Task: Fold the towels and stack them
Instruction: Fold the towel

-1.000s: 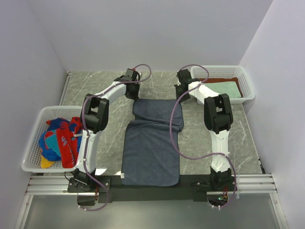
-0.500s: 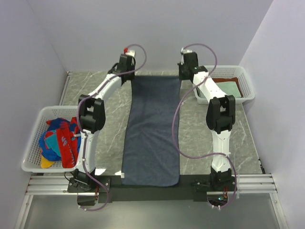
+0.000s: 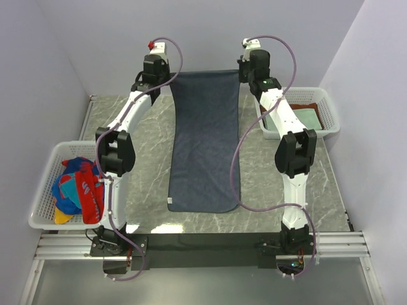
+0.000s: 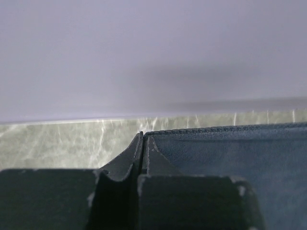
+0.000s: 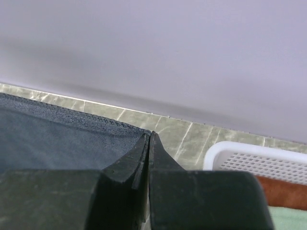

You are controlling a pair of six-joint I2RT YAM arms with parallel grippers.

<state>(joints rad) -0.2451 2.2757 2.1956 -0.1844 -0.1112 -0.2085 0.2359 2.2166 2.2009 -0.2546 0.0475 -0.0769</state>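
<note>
A large dark slate-blue towel hangs stretched between my two grippers, its far edge raised high at the back and its near end resting on the table. My left gripper is shut on the towel's far left corner. My right gripper is shut on its far right corner. Bright red, blue and yellow patterned towels lie in the left basket. A mint-green towel and a rust-brown towel lie in the right basket.
A white mesh basket stands at the left table edge. Another white mesh basket stands at the back right, its rim also in the right wrist view. The back wall is close behind both grippers.
Both grippers have risen and moved toward the back wall with the slate-blue towel's corners. The towel has unfolded and stretched out, and its near end has slid away from the front edge.
</note>
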